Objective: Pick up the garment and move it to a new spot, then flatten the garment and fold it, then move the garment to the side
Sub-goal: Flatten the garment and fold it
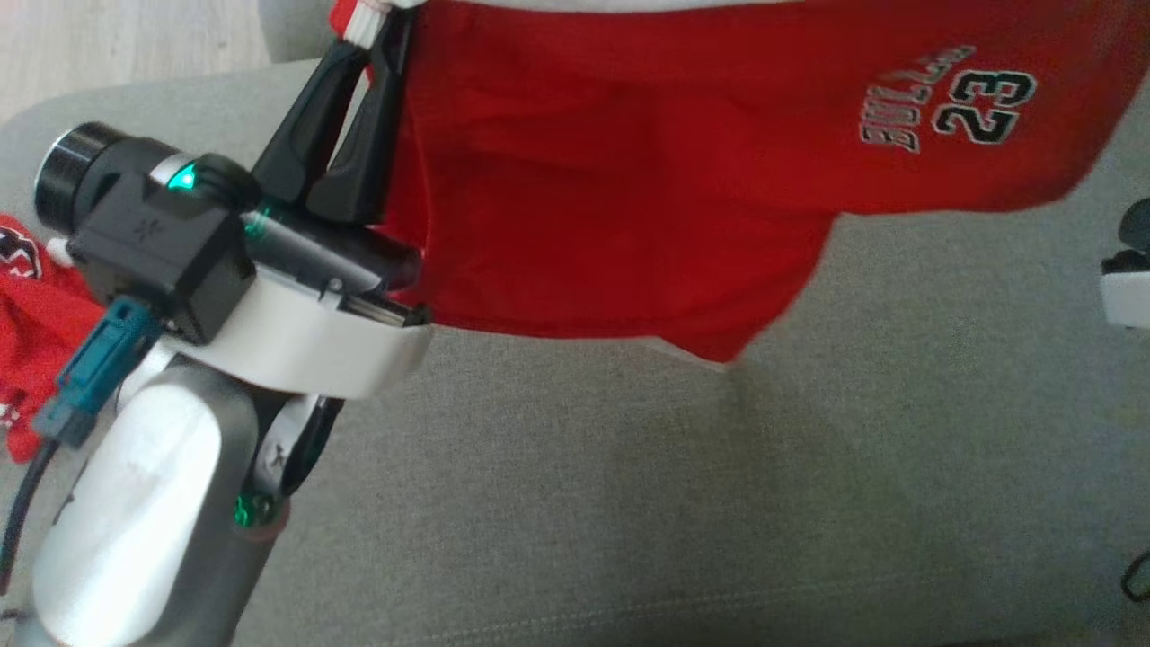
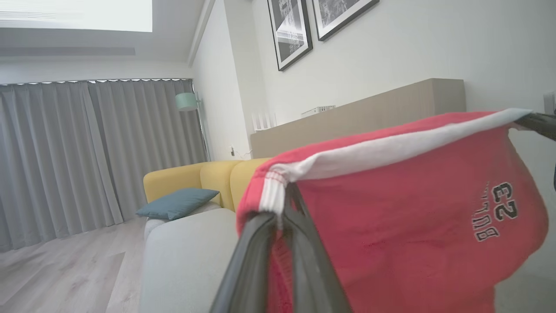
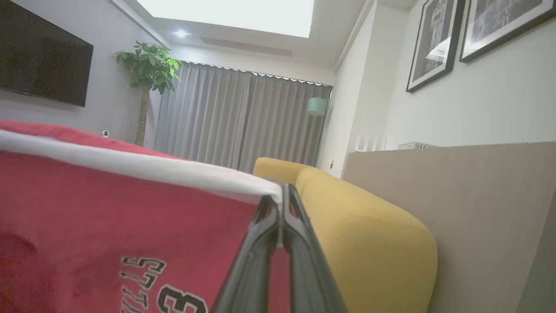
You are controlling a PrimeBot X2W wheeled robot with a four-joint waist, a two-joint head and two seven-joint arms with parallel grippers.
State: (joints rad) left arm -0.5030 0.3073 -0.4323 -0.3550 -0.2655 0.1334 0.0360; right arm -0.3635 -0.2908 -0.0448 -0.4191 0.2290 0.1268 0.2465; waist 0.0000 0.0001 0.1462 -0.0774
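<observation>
The garment [image 1: 629, 180] is a pair of red shorts with a white waistband and "BULLS 23" printed in black and white. It hangs spread out above the grey seat. My left gripper [image 1: 373, 22] is shut on the waistband's left end, and the left wrist view shows its fingers pinching the cloth [image 2: 284, 204]. My right gripper [image 3: 282, 195] is shut on the other end of the white band, with the red garment [image 3: 130, 208] stretching away to its left. The waistband is pulled taut between the two grippers. The garment [image 2: 391, 217] droops below the band.
A grey sofa seat [image 1: 629, 494] lies under the garment. Another red cloth [image 1: 36, 305] lies at its left edge. A yellow sofa [image 3: 356, 226] with a blue cushion [image 2: 178, 202] stands beyond, beside a wooden ledge [image 3: 478, 195]. Wood floor [image 2: 65, 269] runs to grey curtains.
</observation>
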